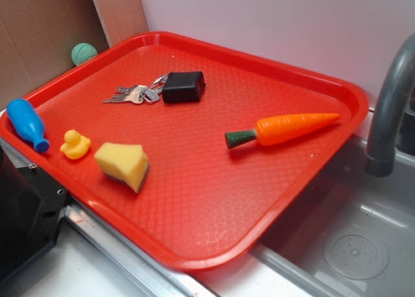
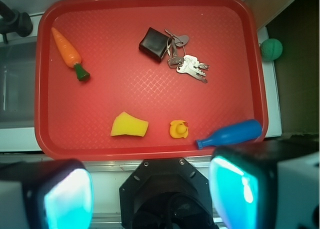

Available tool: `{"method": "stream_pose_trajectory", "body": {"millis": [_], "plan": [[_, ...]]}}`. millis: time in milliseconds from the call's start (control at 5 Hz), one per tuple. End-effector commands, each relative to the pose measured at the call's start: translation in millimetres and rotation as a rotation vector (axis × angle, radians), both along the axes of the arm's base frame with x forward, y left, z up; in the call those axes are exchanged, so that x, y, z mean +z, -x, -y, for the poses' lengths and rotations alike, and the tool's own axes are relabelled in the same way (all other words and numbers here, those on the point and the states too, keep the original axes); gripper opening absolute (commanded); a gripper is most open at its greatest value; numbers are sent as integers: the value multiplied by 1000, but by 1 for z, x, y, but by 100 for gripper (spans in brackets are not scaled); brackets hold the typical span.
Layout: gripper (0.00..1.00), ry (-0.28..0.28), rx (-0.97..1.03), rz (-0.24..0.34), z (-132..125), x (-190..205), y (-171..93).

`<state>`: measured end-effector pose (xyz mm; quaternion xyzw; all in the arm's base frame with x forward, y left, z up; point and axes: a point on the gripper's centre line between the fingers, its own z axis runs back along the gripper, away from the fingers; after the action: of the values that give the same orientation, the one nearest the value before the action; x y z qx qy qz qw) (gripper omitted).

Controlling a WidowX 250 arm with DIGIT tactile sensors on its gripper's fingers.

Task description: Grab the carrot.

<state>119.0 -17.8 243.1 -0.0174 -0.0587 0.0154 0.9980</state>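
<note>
The carrot (image 1: 285, 128) is glossy orange with a dark green stem end. It lies flat near the right rim of the red tray (image 1: 214, 193). From the wrist camera the carrot (image 2: 67, 48) sits at the tray's upper left, its stem end pointing down and right. My gripper (image 2: 150, 194) is open, its two fingers wide apart with nothing between them. It hangs high over the near part of the tray (image 2: 125, 96), far from the carrot. The exterior view does not show the fingers.
Also on the tray are a yellow sponge (image 1: 122, 164), a yellow duck (image 1: 74, 144), a blue bottle (image 1: 27, 124), keys (image 1: 136, 94) and a black fob (image 1: 183, 87). A grey faucet (image 1: 389, 109) and sink (image 1: 350, 245) stand to the right. A green ball (image 1: 83, 52) lies behind.
</note>
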Motion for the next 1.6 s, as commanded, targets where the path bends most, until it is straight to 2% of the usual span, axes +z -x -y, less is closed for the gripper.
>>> {"method": "stream_pose_trajectory", "body": {"millis": [0, 200, 400, 600, 800, 1000, 1200, 1400], "plan": [[100, 0, 0, 0, 0, 0, 0], [100, -113, -199, -119, 35, -50, -50], [100, -120, -358, -48, 68, -97, -96], [100, -103, -487, 33, 96, -142, -130], [100, -21, -560, 109, 114, -153, -138], [100, 6, -628, 49, 133, -169, -133], [100, -36, -643, 61, 145, -182, -133], [100, -45, -663, 54, 162, -200, -145]]}}
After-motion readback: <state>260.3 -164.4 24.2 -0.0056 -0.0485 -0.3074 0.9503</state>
